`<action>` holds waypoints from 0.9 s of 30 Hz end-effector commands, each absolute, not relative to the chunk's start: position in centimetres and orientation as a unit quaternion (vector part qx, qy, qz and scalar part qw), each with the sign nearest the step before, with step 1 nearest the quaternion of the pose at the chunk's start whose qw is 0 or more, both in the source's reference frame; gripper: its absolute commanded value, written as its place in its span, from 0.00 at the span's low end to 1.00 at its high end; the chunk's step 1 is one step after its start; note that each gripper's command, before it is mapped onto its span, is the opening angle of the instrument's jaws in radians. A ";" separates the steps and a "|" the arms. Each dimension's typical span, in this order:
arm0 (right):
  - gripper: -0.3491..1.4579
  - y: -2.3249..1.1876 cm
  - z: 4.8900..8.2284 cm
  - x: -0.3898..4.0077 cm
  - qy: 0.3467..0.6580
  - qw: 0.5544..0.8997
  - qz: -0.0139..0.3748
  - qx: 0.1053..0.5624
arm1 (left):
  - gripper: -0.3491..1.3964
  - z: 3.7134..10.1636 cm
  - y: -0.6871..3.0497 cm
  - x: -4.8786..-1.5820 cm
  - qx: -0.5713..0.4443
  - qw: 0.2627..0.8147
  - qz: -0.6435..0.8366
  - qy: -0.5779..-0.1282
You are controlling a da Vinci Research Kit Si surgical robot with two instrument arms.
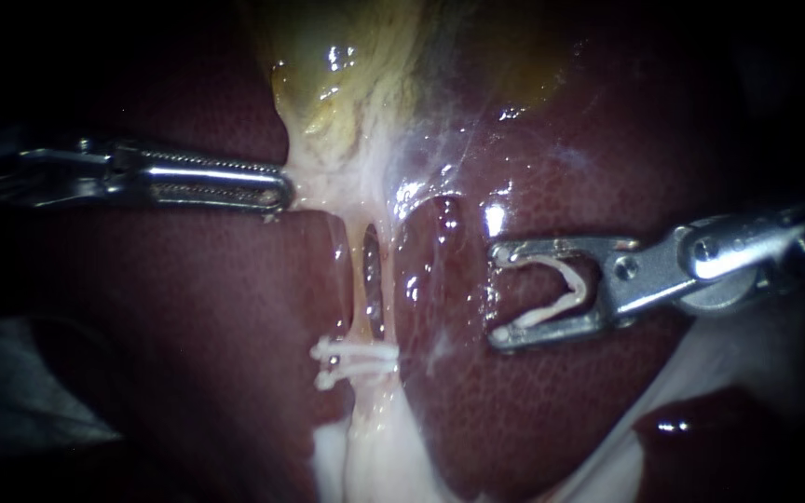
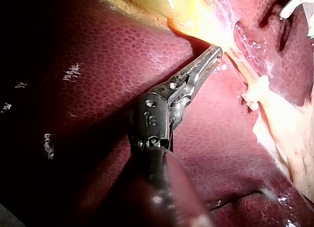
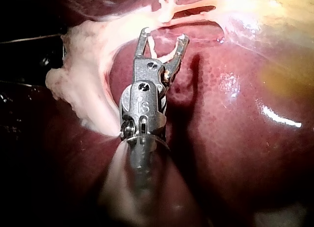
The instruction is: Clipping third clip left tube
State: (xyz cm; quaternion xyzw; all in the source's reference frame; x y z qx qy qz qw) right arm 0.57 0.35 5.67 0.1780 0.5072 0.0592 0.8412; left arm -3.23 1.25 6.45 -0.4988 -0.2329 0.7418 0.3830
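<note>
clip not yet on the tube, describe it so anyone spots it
Over the dark liver, follow the right instrument inward. The white clip held in its jaws gapes open, off the tube; the other clips are clamped shut across the tube.

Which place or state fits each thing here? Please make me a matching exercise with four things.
Things:
1. left instrument
2. right instrument
3. clips on the tube
4. gallbladder

Places or states:
A. yellowish, above the tube
B. holds a loaded white clip, apart from the tube
C. jaws together on pale tissue
D. white, set across the tube, lower than both instruments

Pairs: 1-C, 2-B, 3-D, 4-A
</note>
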 end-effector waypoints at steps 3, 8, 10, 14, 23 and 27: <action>0.47 0.35 5.68 0.57 0.507 0.841 0.060 0.178 | 0.00 6.36 1.26 -3.19 -0.499 0.383 0.741 -0.234; 0.47 0.35 5.68 0.59 0.508 0.840 0.059 0.180 | 0.00 6.07 1.35 -3.05 -0.497 0.386 0.739 -0.241; 0.47 0.35 5.68 0.61 0.508 0.840 0.058 0.181 | 0.00 5.95 1.38 -2.99 -0.499 0.389 0.737 -0.240; 0.47 0.35 5.68 0.66 0.510 0.838 0.057 0.185 | 0.00 5.77 1.40 -2.91 -0.504 0.389 0.734 -0.236; 0.47 0.26 5.81 1.10 0.524 0.823 0.075 0.207 | 0.00 5.77 1.38 -2.92 -0.503 0.389 0.735 -0.236; 0.47 0.25 5.92 1.35 0.528 0.813 0.100 0.225 | 0.00 5.77 1.38 -2.92 -0.503 0.389 0.735 -0.236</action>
